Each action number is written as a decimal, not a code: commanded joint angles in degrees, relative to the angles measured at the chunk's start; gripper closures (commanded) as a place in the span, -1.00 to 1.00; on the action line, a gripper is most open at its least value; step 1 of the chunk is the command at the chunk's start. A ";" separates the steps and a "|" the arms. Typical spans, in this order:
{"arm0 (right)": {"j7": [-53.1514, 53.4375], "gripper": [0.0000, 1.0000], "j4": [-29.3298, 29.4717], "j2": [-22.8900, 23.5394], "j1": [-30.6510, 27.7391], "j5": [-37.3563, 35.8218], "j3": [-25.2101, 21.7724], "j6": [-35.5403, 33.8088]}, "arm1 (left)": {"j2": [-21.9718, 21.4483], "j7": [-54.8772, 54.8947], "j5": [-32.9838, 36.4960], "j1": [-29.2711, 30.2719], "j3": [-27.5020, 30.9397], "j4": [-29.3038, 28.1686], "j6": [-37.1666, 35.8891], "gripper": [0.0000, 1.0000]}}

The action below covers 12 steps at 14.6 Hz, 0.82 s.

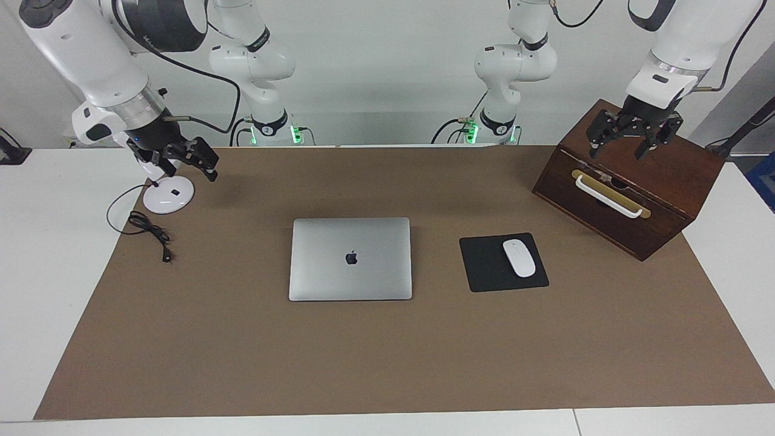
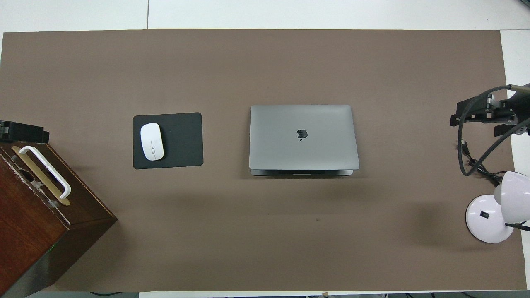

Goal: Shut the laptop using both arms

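Judged done, or all but done: lay shut, the laptop [image 1: 350, 259], lid flat on its base with the dark logo up, though in the overhead view showed a thin strip of the base past the lid's edge on the side nearer the robots, so possibly a sliver of gap there; could not settle that from these views. Sat near the middle of the brown mat [image 1: 387, 363], nearer the right arm's end than the black mouse pad [image 1: 484, 266] just beside it, with the white mouse [image 1: 519, 258] on that pad. Ran its long axis across the table, from one arm's end toward the other, edges square with the mat's. Pointed the logo's top toward the robots; seemingly had the hinge on the edge farther from them and the opening edge on the nearer one, judged only from the logo. Touched by neither arm. Hung over the wooden box [image 1: 666, 181] the left gripper [image 1: 634, 136], fingers spread and empty. Hung over the white lamp base [image 1: 168, 197] the right gripper [image 1: 181, 158], fingers apart, empty too. Left to do, at most: pressing down a last sliver, if any.
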 commanded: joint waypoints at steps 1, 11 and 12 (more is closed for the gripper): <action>-1.44 -1.00 -0.25 -0.67 0.51 -0.37 -0.58 0.09 | 2.66 -1.06 1.32 -0.30 -0.19 2.81 -1.51 -1.00; -2.32 -1.00 -0.60 -0.59 0.69 -3.79 -0.05 2.99 | 3.29 -1.15 0.88 0.23 -0.10 1.22 1.31 -1.00; -3.72 -1.00 -0.61 -0.59 0.60 -3.80 -0.05 3.08 | 3.20 -1.24 0.70 0.23 -0.10 1.22 0.61 -1.00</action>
